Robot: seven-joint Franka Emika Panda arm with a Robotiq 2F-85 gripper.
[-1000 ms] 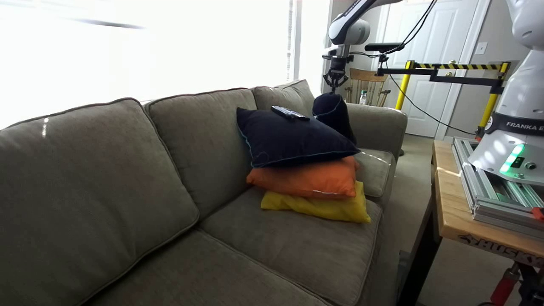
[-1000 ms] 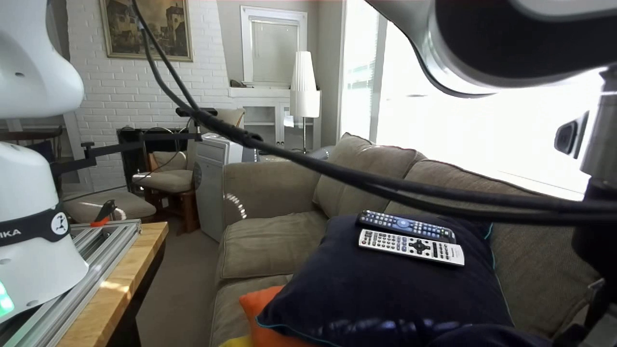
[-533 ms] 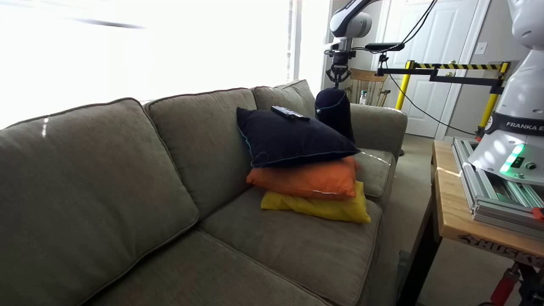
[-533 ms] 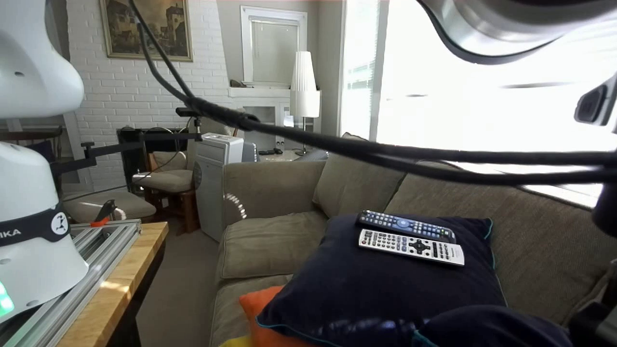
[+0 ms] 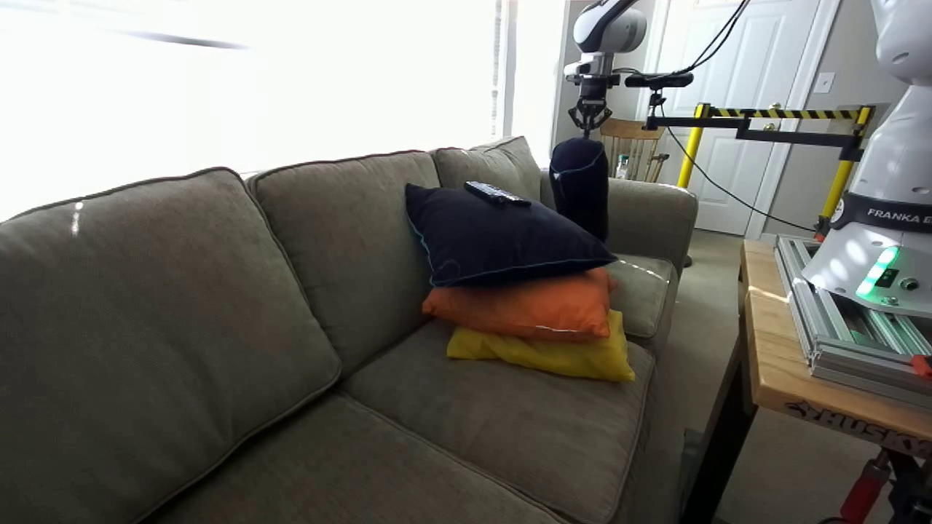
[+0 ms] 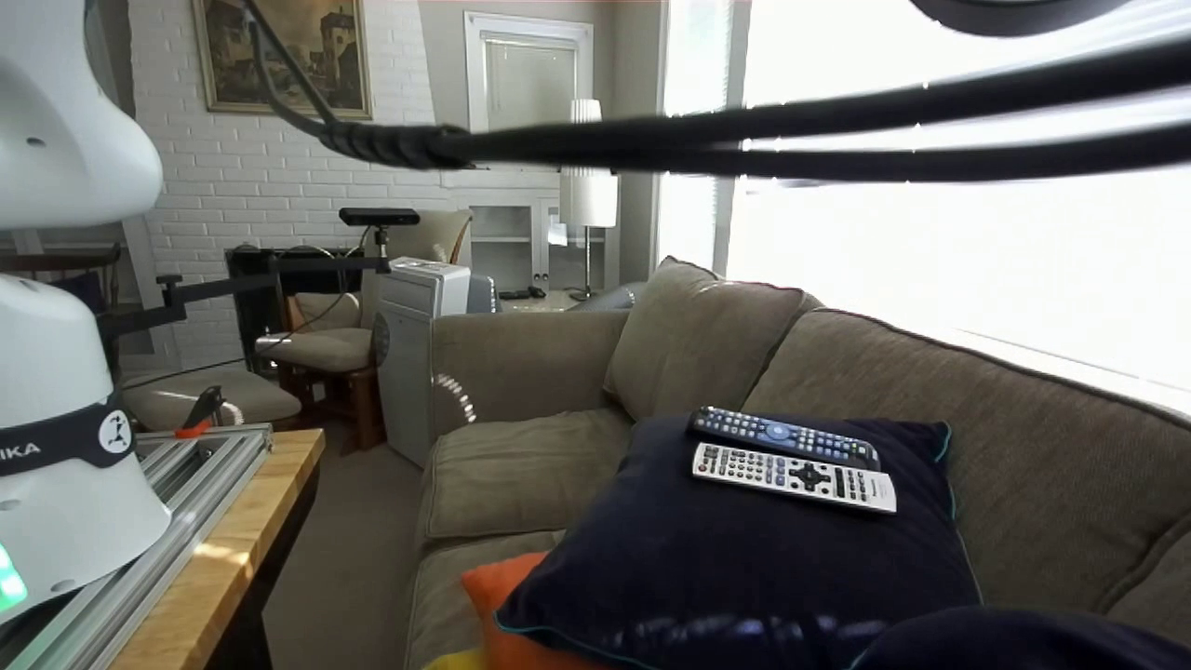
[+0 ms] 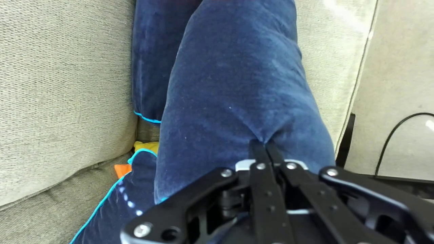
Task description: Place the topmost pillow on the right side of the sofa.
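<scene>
Topmost pillow (image 5: 580, 188): plain dark navy, soft fabric, thin light-blue piping; hangs upright, looking narrow in exterior view, at far end of sofa (image 5: 342, 255), in front of padded arm; top gathered into small pinched creases in wrist view; lower end hidden, contact with seat cannot be told
Sofa: large, grey-taupe fabric, big square back cushions with corded edges standing upright, wide seat cushions; small bright light streaks on end seat and on one back cushion

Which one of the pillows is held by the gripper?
The upright navy pillow, pinched at its top by the gripper. The navy one under the remotes, the orange pillow and the yellow pillow lie stacked on the sofa instead.
</scene>
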